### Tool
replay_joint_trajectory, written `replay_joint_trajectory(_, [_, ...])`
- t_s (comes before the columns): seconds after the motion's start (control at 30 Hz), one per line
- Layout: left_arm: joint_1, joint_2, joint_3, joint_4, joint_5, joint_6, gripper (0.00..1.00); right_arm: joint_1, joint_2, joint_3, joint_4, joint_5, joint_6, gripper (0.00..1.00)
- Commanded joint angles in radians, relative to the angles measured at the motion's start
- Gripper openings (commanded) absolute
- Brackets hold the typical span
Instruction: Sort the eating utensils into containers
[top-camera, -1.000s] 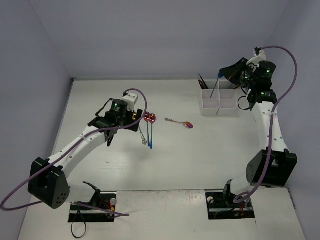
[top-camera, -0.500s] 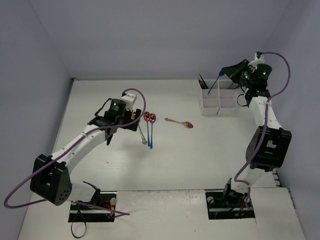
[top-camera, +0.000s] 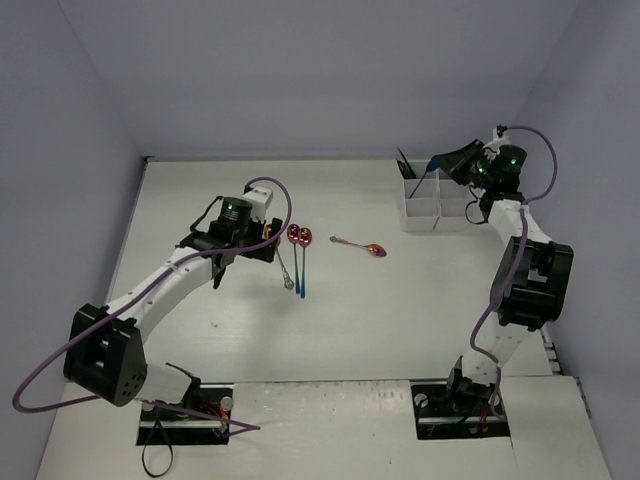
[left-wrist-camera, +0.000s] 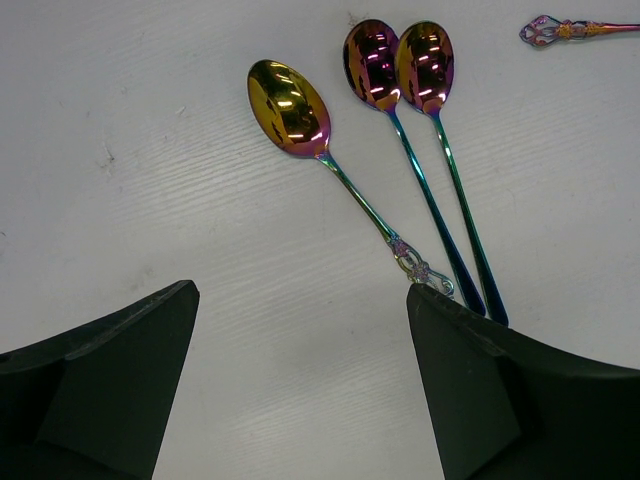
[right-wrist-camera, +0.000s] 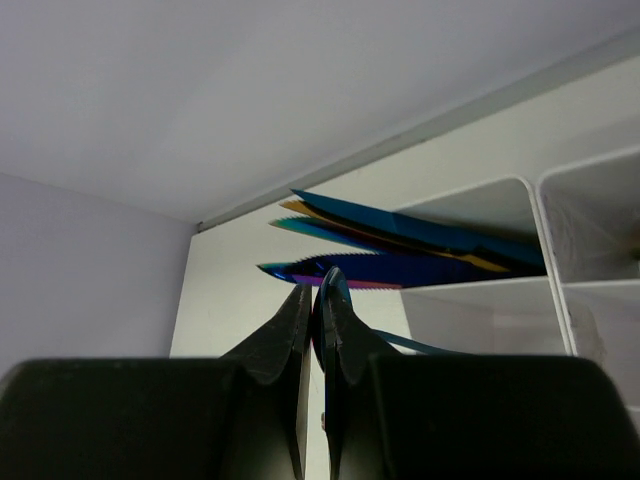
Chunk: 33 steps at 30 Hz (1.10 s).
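Sorting partway: knives (right-wrist-camera: 400, 262) already stand in the tray (top-camera: 455, 222).
Your right tool (right-wrist-camera: 316, 300) pinches a blue utensil (top-camera: 427, 182) at the tray; your left tool (left-wrist-camera: 300, 300) gapes above four spoons (left-wrist-camera: 420, 60) on the worktop (left-wrist-camera: 150, 150).

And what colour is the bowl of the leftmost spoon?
Its bowl is gold with a pink sheen; best in the left wrist view.

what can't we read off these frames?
- Right wrist: what type the blue utensil in the right gripper is. The gripper's own fingers cover it, and it is too small in the top view.
- Top: utensil count in the tray. Too small, and the gripper overlaps it.
- Right wrist: the knives overlap, so their count is unclear.
- Left wrist: the lone spoon is cut off by the top-right edge.
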Motion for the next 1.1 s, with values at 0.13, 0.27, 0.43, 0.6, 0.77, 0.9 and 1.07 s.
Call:
replay_joint_trajectory(0.13, [0.01, -0.017, 0.057, 0.044, 0.011, 0.0, 0.83, 0.0, 0.017, -0.04, 0.167, -0.052, 0.023, 0.0])
replay_joint_trajectory(0.27, [0.011, -0.02, 0.056, 0.042, 0.01, 0.001, 0.83, -0.012, 0.012, -0.057, 0.168, -0.044, 0.009, 0.07])
replay_joint_trajectory(0.43, [0.011, -0.023, 0.058, 0.04, 0.013, 0.001, 0.83, -0.042, -0.021, -0.078, 0.152, -0.024, -0.019, 0.42])
replay_joint_trajectory(0.6, [0.011, -0.027, 0.058, 0.039, 0.021, -0.001, 0.83, -0.061, -0.059, -0.051, 0.042, 0.01, -0.101, 0.58])
replay_joint_trajectory(0.77, [0.011, -0.029, 0.06, 0.036, 0.022, -0.004, 0.83, -0.065, -0.104, 0.017, -0.16, 0.095, -0.259, 0.72])
replay_joint_trajectory(0.9, [0.011, -0.028, 0.061, 0.032, 0.02, -0.014, 0.83, -0.065, -0.135, 0.044, -0.285, 0.172, -0.346, 0.82])
replay_joint_trajectory(1.07, [0.011, -0.016, 0.064, 0.008, 0.0, -0.092, 0.83, -0.065, -0.239, 0.013, -0.381, 0.27, -0.388, 0.88])
